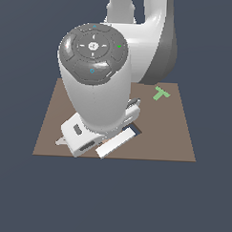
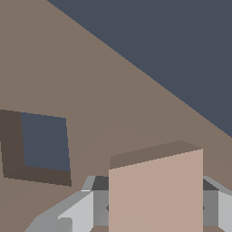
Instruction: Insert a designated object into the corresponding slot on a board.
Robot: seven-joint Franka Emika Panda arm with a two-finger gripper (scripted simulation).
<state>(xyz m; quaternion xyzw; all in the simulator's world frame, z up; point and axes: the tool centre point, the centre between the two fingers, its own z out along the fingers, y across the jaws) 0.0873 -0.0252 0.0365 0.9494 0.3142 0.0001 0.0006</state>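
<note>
Two views cover this moment. From the exterior view, the board lies flat as a brown panel on a dark blue-grey ground, and the white arm bulks over its middle, hiding most of the surface beneath. A green T piece rests on the board toward the exterior view's right, near the far edge and well apart from the arm. Below the arm's big rounded link, the hand's white body sits low over the board's near half. A dark corner of the slot peeks out just beside the hand. The tile and the fingers themselves are not clear from here.

Seen from the wrist view, the gripper has the tile clamped between its two fingers, one grey-white finger pressed to each side of the piece. The tile is light tan-pink, held on edge, its broad face toward the camera and its thin upper edge in shadow. It hangs above the board, clear of the surface. The slot shows as a dark-walled square opening with blue-grey at its bottom, off to one side of the tile and not under it. The board's edge runs diagonally, with dark ground beyond.
</note>
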